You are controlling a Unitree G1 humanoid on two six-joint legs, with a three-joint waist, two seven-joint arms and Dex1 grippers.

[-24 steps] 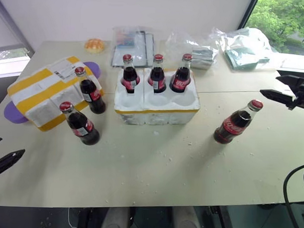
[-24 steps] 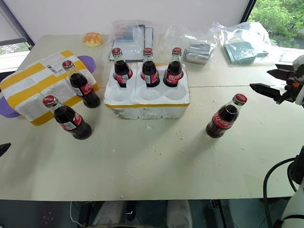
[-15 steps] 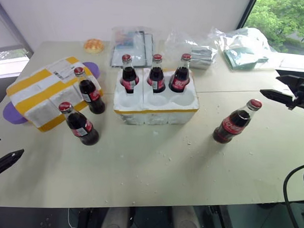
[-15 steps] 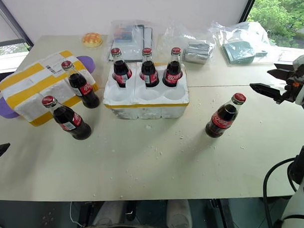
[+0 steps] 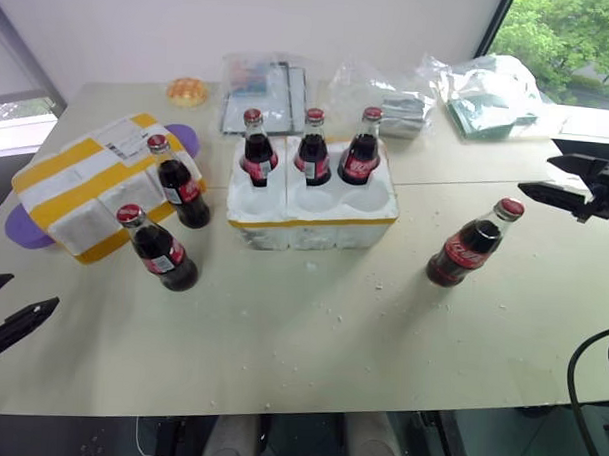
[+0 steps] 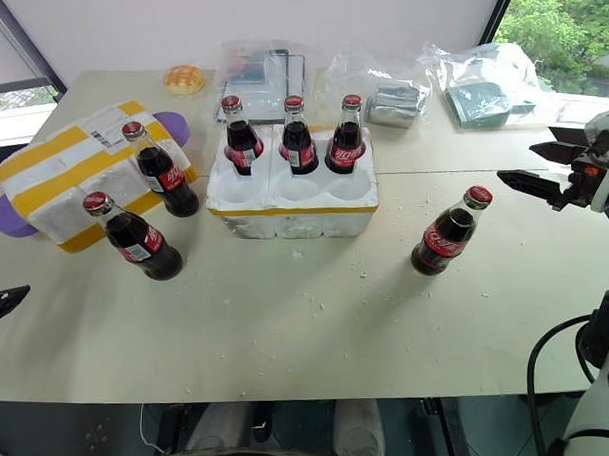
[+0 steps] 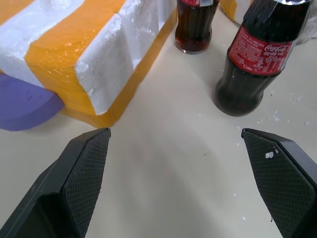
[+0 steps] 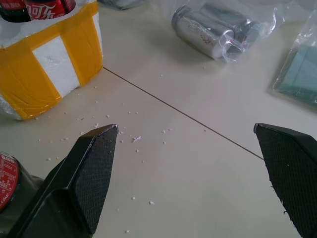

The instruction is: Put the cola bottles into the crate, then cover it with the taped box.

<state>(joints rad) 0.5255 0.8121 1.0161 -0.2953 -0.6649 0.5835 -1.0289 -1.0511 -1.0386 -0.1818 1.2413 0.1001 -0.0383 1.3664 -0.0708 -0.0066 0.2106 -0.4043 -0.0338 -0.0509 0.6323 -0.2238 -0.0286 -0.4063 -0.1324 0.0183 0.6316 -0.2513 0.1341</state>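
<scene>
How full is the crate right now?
Half full. The crate holds three cola bottles in its back row; the three front wells are empty. Three more bottles stand on the table.

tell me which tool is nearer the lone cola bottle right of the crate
Right. The right tool hangs just beyond that bottle; the left tool sits across the table.

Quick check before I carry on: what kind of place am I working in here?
Probably an office or lab room set up for packing trials: a plain pale table against a white wall, a window with trees outside, and bagged supplies at the table's far edge behind the crate.
</scene>
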